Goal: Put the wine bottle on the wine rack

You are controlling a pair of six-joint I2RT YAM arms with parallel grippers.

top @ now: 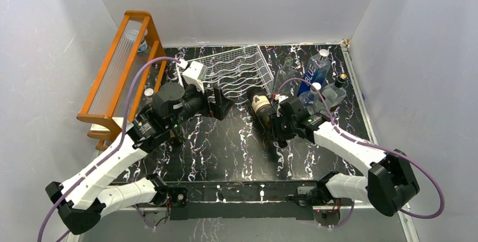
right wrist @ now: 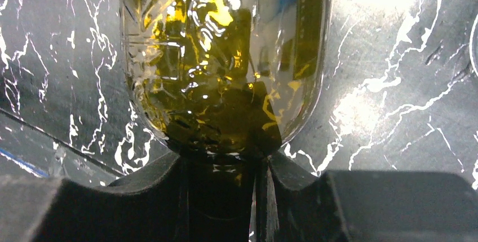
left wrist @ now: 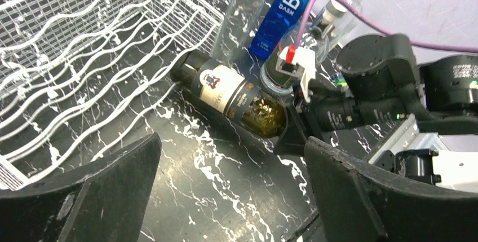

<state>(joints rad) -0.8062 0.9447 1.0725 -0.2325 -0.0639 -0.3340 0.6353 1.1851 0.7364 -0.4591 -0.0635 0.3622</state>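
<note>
The wine bottle (top: 260, 105) is dark green glass with a cream label and lies nearly flat, its base toward the wine rack (top: 237, 68). My right gripper (top: 278, 122) is shut on its neck. In the right wrist view the bottle's shoulder (right wrist: 225, 56) fills the top and the neck sits between the fingers of the right gripper (right wrist: 222, 166). My left gripper (top: 225, 104) is open and holds nothing, just left of the bottle and in front of the rack. In the left wrist view the left gripper (left wrist: 232, 146) faces the bottle (left wrist: 237, 98), with the white wire rack (left wrist: 84, 44) at left.
A tall orange wooden shelf (top: 121, 67) stands at the back left. Behind the right gripper stand a blue bottle (top: 315, 70), a clear bottle (top: 284, 75) and another clear bottle (top: 335, 92). White walls close in the black marble table (top: 225, 146).
</note>
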